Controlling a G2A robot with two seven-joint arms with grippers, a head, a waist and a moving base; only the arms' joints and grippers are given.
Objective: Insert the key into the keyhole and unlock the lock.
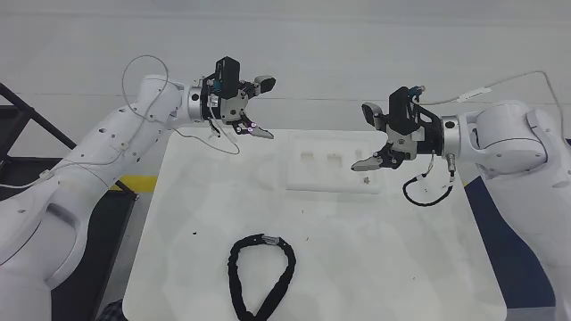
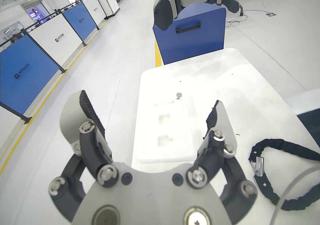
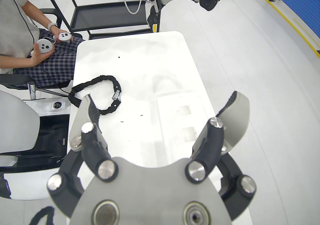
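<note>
Start at your left: the left gripper (image 1: pixel 266 107) hangs over the far edge of the table (image 1: pixel 401 250), toward its left corner. Its claw is spread wide and nothing sits between the fingers, as you can confirm in the left wrist view (image 2: pixel 150 100).

Nearer you, close to the front edge and left of the middle, the lock (image 1: pixel 234 278) lies flat on the table as a black sleeved loop. Its metal cylinder (image 2: pixel 260 165) sits at the far side of the loop. The lock is well apart from both grippers.

At the far middle of the table you have a white foam tray (image 1: pixel 308 174) with square recesses cut into it. The key (image 2: pixel 179 95) lies on the right end of that tray, just beside the corner of the last recess. It is small, and you cannot tell which way it points.

On your right, the right gripper (image 1: pixel 364 139) hovers at the tray's right end, one fingertip near the key. Its claw too is wide apart and holds nothing (image 3: pixel 161 97).
</note>
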